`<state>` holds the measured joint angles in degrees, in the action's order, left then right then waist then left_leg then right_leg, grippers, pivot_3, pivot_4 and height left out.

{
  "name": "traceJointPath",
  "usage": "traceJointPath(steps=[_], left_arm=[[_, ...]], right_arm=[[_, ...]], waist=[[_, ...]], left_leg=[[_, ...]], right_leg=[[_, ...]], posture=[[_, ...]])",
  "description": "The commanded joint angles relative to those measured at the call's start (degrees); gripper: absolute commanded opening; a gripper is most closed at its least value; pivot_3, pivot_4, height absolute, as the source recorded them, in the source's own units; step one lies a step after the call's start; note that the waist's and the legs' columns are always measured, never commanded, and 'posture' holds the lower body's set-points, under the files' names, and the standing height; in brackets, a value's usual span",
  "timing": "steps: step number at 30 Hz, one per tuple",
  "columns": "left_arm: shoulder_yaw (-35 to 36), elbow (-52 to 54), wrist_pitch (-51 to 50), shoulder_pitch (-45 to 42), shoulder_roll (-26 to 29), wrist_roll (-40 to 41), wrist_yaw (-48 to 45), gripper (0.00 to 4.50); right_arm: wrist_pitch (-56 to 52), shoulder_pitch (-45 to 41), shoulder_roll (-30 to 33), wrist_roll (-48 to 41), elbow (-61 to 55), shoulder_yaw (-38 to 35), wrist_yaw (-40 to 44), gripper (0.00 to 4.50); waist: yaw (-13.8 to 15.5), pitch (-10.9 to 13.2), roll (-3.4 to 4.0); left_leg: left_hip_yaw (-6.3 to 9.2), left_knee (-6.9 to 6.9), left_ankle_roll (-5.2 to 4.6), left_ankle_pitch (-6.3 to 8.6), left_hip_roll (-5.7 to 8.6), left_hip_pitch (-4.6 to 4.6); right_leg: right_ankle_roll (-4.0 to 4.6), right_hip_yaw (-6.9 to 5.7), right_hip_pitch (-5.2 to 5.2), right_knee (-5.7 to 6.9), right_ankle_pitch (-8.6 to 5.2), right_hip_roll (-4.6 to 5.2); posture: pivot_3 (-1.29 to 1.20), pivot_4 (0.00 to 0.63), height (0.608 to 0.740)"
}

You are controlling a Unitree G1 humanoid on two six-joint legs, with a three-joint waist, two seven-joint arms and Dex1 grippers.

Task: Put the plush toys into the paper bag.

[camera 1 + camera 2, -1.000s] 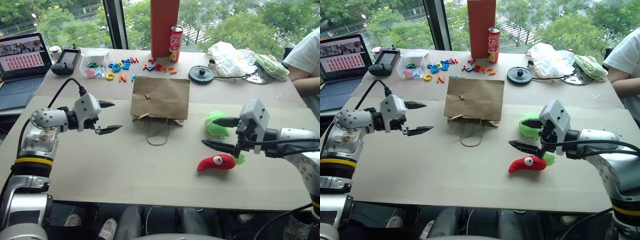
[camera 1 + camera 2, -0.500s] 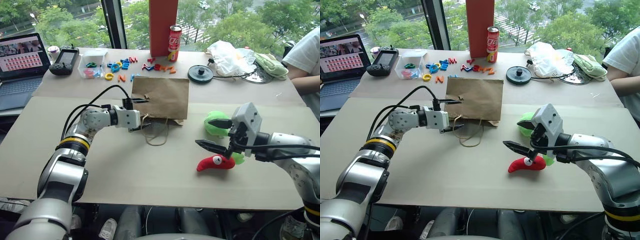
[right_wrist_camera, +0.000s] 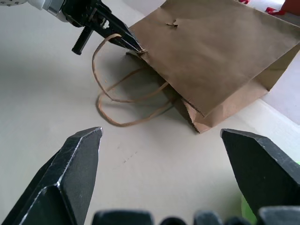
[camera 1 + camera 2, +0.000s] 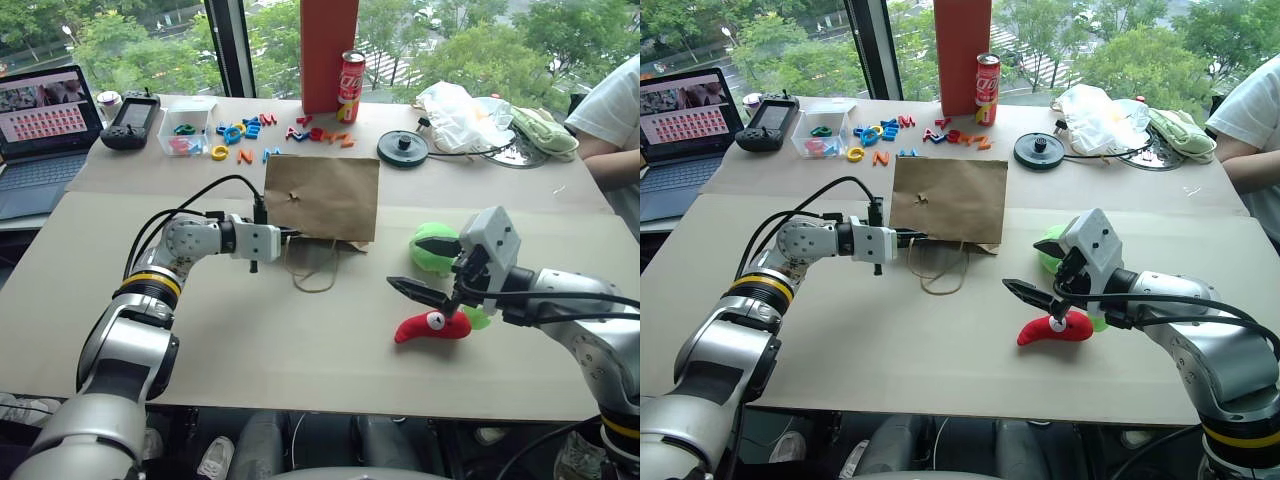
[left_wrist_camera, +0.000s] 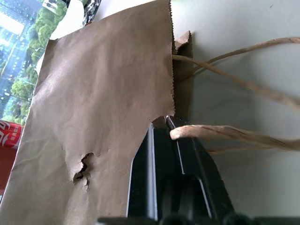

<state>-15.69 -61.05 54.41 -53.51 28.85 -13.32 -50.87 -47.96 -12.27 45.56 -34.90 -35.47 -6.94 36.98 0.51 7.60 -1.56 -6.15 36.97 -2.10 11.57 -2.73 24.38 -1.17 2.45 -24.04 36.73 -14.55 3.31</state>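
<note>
1. paper bag [image 4: 322, 196] lies flat on the worktop [image 4: 200, 340], its mouth toward the robot and its thin loop handles [image 4: 312, 268] trailing onto the surface.
2. left tool [image 4: 285, 235] is at the bag's mouth corner, fingers clenched together on the bag's edge just by a handle; the left wrist view shows the black fingers [image 5: 161, 154] pinched flat on the paper edge.
3. right tool [image 4: 433, 269] hangs released, jaws wide apart, over the two plush toys on the robot's right side of the worktop.
4. red pepper toy [image 4: 432, 325] lies on the worktop just below the lower finger of the right tool; whether they touch, cannot tell.
5. green toy [image 4: 432, 248] sits just behind the red one, partly hidden by the right tool; both toys are outside the bag, well apart from it.
6. far edge of worktop: plastic letters [image 4: 243, 131], a red can [image 4: 351, 88], a white plastic bag [image 4: 455, 114], a laptop [image 4: 42, 130].
</note>
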Motion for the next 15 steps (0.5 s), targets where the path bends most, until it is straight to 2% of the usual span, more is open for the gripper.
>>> traceJointPath(steps=[1,5,10,15], left_arm=[[2.0,0.9,-1.6,-1.6,-0.9,3.6,-1.4,0.03],[4.5,2.9,-5.3,-1.3,-2.0,8.4,-4.4,0.03],[8.8,9.1,-15.0,-0.5,-2.8,16.7,-9.2,0.03],[11.4,17.2,-25.0,1.4,-2.6,22.1,-11.8,0.03]], right_arm=[[0.0,0.2,0.2,0.3,-1.6,0.2,-0.6,4.50],[0.0,0.5,0.7,0.8,-1.4,0.7,-0.8,4.50],[0.0,0.1,0.4,1.7,-0.4,1.3,-1.7,4.50],[-0.5,-3.2,-3.2,4.3,1.5,6.3,-5.0,4.50]], waist=[[0.0,0.0,0.00],[-0.1,0.0,0.00],[-0.2,0.0,0.00],[-0.6,0.0,0.00]], left_leg=[[0.00,0.00,0.00,0.00,0.00,0.00],[0.01,0.01,0.00,0.00,0.00,0.00],[0.02,0.02,0.00,0.00,0.00,-0.01],[0.04,0.03,0.00,0.00,-0.02,-0.02]], right_leg=[[0.00,0.00,0.00,0.00,0.00,0.00],[0.00,0.00,0.00,0.01,0.00,-0.01],[0.00,0.00,0.01,0.03,0.00,-0.01],[0.00,0.00,0.01,0.04,0.00,-0.04]], posture=[[0.00,0.150,0.739],[0.00,0.150,0.739],[0.00,0.150,0.739],[0.00,0.150,0.739]])
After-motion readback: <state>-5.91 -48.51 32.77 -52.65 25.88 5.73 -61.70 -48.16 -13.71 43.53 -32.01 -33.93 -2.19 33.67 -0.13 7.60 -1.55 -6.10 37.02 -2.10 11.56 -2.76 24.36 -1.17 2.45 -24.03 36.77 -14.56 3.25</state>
